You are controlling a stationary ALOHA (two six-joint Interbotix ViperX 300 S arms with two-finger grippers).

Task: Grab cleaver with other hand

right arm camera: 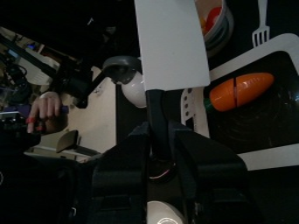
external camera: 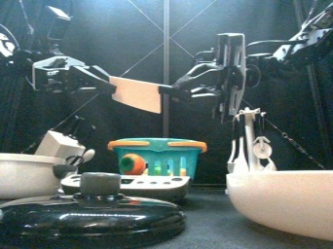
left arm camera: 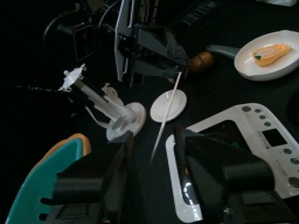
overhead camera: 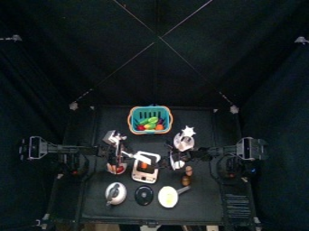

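The cleaver (external camera: 134, 94), a small whitish flat blade, hangs in the air above the table's middle, between the two arms. My right gripper (right arm camera: 158, 112) is shut on its handle, and the blade (right arm camera: 172, 44) rises straight out of the jaws. From the left, my left gripper (left arm camera: 158, 175) stands open with the blade's thin edge (left arm camera: 162, 131) between its wide-apart fingers (left arm camera: 222, 171), apart from both. In the front view the left gripper (external camera: 107, 78) sits at the blade's left end and the right gripper (external camera: 185, 86) at its right end.
A teal basket (external camera: 156, 156) with toy food stands behind and below the cleaver. Under the grippers lies a white-framed black cooktop with a toy carrot. A white bowl (external camera: 286, 199) and a black lid (external camera: 92, 214) crowd the front, and a white utensil stand (external camera: 247, 146) is at the back right. A person's hand (right arm camera: 45, 109) shows beyond the curtains.
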